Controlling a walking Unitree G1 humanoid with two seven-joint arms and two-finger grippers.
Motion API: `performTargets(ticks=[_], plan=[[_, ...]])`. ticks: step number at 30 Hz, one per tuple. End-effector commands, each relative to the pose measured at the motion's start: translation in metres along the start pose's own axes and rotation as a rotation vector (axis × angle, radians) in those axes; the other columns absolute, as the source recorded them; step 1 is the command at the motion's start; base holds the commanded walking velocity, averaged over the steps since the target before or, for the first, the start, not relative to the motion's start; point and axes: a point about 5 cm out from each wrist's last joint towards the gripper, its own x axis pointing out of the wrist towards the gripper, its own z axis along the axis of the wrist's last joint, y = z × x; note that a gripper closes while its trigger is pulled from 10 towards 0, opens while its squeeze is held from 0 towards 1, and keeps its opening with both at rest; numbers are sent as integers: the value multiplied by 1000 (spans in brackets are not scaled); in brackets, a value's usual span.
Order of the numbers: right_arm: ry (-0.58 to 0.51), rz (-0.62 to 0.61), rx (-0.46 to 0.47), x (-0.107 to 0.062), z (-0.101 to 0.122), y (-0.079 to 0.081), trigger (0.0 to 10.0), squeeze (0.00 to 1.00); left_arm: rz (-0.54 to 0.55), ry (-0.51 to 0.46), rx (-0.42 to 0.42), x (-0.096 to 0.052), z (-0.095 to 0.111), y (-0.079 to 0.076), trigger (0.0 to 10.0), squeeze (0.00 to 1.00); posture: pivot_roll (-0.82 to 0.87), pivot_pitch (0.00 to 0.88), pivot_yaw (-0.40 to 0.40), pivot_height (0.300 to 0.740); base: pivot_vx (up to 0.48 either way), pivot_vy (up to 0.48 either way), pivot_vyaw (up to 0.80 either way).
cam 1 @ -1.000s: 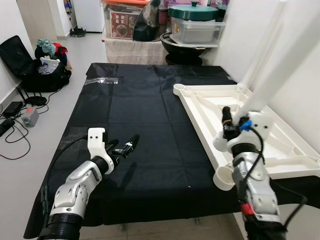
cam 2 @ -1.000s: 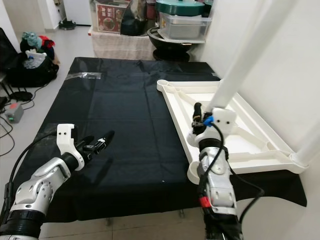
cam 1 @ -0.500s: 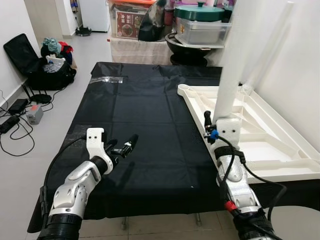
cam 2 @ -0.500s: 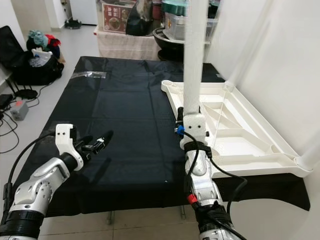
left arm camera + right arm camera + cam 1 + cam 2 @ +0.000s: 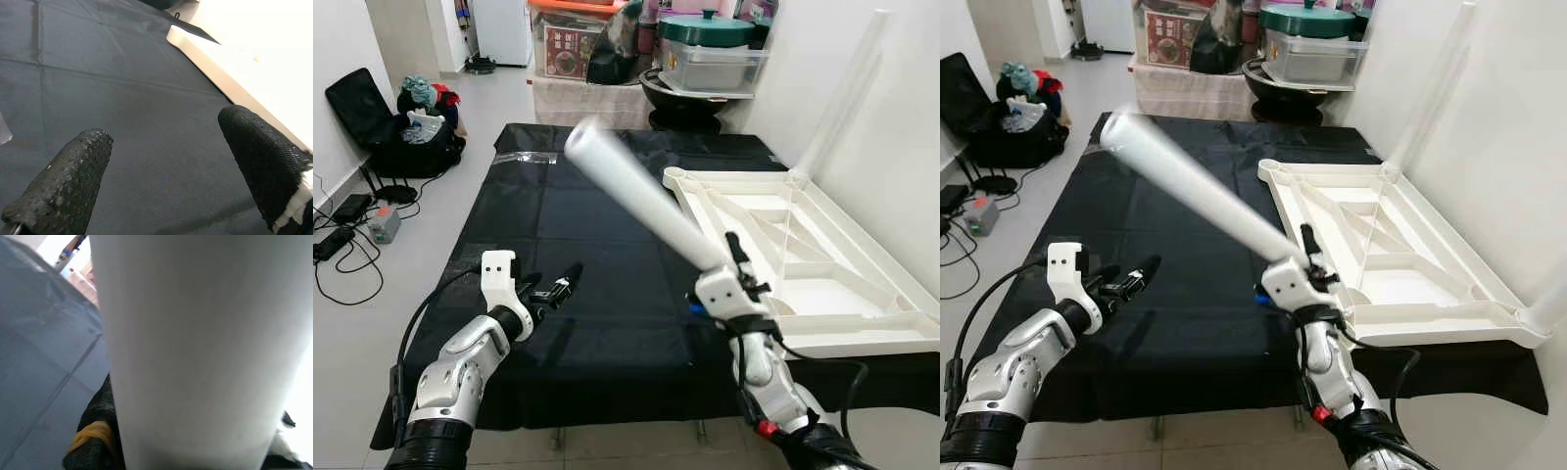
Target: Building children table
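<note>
While right gripper [image 5: 732, 257] clamps table leg [image 5: 641, 201], left gripper [image 5: 558, 287] agape, empty over black cloth [image 5: 597, 235], beside tabletop [image 5: 793, 259].

My head views are bright and evenly lit — only the white table leg [image 5: 636, 196] is blurred, most at its tip.
</note>
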Motion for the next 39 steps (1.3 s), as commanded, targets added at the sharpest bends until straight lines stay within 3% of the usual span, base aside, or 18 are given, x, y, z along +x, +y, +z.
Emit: performTargets(ticks=[1,6,8,11,15,16,17,19,21,23,26,29,30,33,35,36,37,39], plan=[[-22,-4,-41,2,-3,-1,10000,0,7,0,16,-2,0,1,10000,0,125,0,-108,740,0,0,0],[9,0,-63,-1,-11,1,10000,0,9,0,17,-2,0,1,10000,0,127,0,-110,740,0,0,0],[68,-24,-17,-1,-18,-1,10000,0,11,2,17,-2,0,2,10000,0,129,0,-112,740,0,0,0],[157,-61,111,3,-22,-3,10000,0,12,2,16,-3,0,2,10000,0,126,0,-114,740,0,0,0],[174,-202,402,21,-4,-13,10000,0,8,-7,11,-3,-1,0,10000,0,119,0,-111,740,0,0,0],[174,-202,402,21,-4,-13,10000,0,8,-7,11,-3,-1,0,10000,0,119,0,-111,740,0,0,0],[156,-218,492,29,6,-17,10000,0,7,-8,11,-3,0,0,10000,0,113,0,-106,740,0,0,0],[138,-225,550,34,13,-19,10000,0,6,-9,12,-2,0,0,10000,0,112,0,-105,740,0,0,0],[78,-222,712,48,37,-26,10000,0,3,-10,15,-1,0,-1,10000,0,107,0,-103,740,0,0,0],[58,-215,766,53,45,-29,10000,0,2,-10,16,0,1,-2,10000,0,107,0,-103,740,0,0,0],[60,-142,910,58,60,-25,10000,0,-12,-10,21,2,0,-5,10000,0,100,0,-102,740,0,0,0],[57,90,1091,56,88,-5,10000,0,-135,-18,48,0,4,-21,10000,0,98,0,-103,740,0,0,0],[57,90,1091,56,88,-5,10000,0,-135,-18,48,0,4,-21,10000,0,98,0,-103,740,0,0,0],[24,264,1102,48,106,11,10000,0,-325,-11,93,-7,8,-42,10000,0,96,0,-103,740,0,0,0],[22,288,1094,47,108,13,10000,0,-353,-8,101,-8,9,-45,10000,0,96,0,-103,740,0,0,0],[21,358,1096,44,115,20,10000,0,-452,12,169,-11,12,-55,10000,0,101,0,-105,740,0,0,0],[21,358,1096,44,115,20,10000,0,-452,12,169,-11,12,-55,10000,0,101,0,-105,740,0,0,0],[18,455,1099,42,126,29,10000,0,-577,57,277,-16,13,-65,10000,0,102,0,-104,740,0,0,0]])
